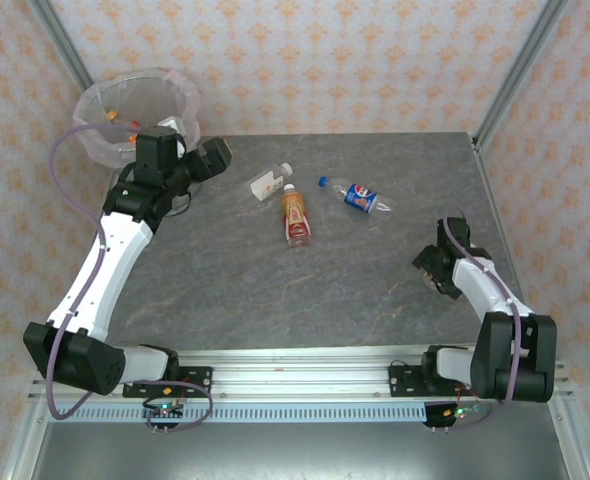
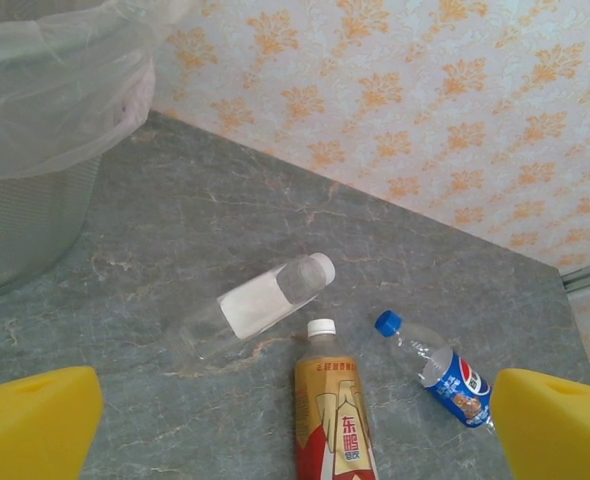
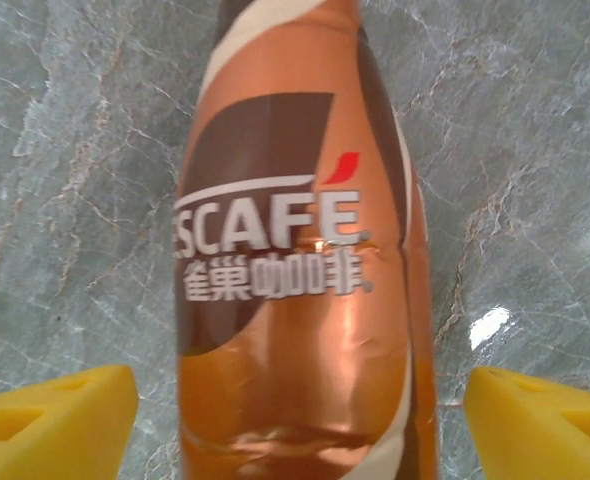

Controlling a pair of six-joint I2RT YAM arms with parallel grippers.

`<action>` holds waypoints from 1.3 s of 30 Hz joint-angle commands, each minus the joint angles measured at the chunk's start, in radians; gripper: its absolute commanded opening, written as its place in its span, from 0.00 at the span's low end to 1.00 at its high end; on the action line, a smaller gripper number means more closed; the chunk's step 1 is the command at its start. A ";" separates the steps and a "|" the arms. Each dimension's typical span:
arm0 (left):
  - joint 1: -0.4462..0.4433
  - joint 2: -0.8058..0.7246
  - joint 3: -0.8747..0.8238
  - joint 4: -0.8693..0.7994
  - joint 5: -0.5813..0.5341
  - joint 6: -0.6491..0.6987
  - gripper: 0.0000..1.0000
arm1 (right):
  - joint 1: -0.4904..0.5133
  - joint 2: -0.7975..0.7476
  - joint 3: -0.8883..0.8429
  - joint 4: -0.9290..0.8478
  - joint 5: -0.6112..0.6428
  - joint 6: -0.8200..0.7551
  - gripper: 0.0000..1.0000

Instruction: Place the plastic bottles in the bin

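Bin (image 1: 135,105) stood at far-left corner. L gripper (image 1: 213,157) was just beside it, fingers (image 2: 35,425) wide, nothing between. Mid-table lay 3 bottles: white-label bottle (image 1: 271,181), orange-label bottle (image 1: 296,215), blue-label bottle (image 1: 358,196). R gripper (image 1: 431,263) was at right, fingers (image 3: 55,420) wide either side of brown coffee bottle (image 3: 295,280), not touching.

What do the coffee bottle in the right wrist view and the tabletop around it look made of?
Coffee bottle: probably plastic wrapped in a glossy bronze-brown shrink sleeve; it shows sharp highlights and fine wrinkles. Tabletop: grey veined stone or stone-look laminate, smooth and slightly shiny, given the bright reflection patch.
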 commanded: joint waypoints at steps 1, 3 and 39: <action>-0.006 -0.028 0.000 -0.048 -0.045 0.022 1.00 | -0.007 0.014 0.023 0.006 0.051 0.021 0.84; -0.006 -0.034 -0.003 -0.052 -0.064 0.030 1.00 | -0.007 0.026 0.017 0.018 0.050 0.031 0.83; -0.006 -0.023 -0.017 -0.060 -0.069 0.029 1.00 | -0.007 0.004 -0.064 0.186 -0.065 -0.013 0.57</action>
